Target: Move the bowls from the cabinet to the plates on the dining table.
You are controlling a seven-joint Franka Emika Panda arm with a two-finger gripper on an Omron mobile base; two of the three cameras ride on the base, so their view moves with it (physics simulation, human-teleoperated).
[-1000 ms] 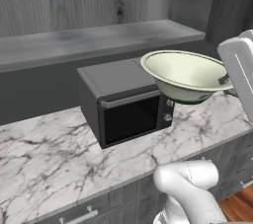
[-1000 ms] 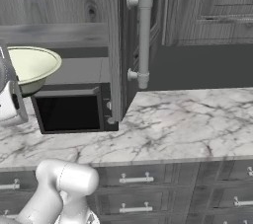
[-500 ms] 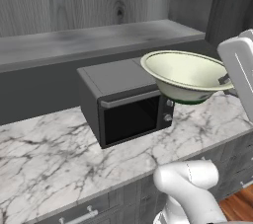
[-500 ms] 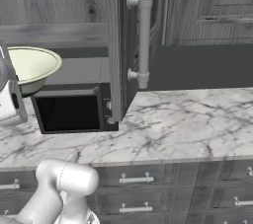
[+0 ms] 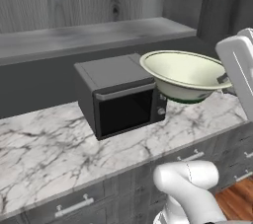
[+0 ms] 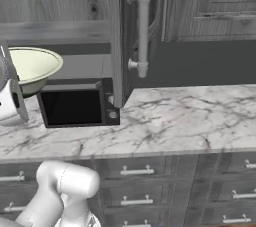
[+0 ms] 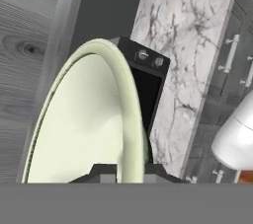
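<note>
Claw [image 7: 121, 171] closed narrow on rim of bowl [image 5: 184, 74], bowl in air, level, above right end of microwave [image 5: 121, 100] near back of bench [image 5: 44, 141]. Carry step: keep rim level, no fast swing, hold clear of microwave top. Cabinet [image 6: 125, 36] door open behind; back away before turning toward dining table.

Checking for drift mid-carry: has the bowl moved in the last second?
Not in the claw. In the left base view the bowl sits at the same place in the picture, its rim overlapping less of the microwave's top right corner as the base moves.
</note>
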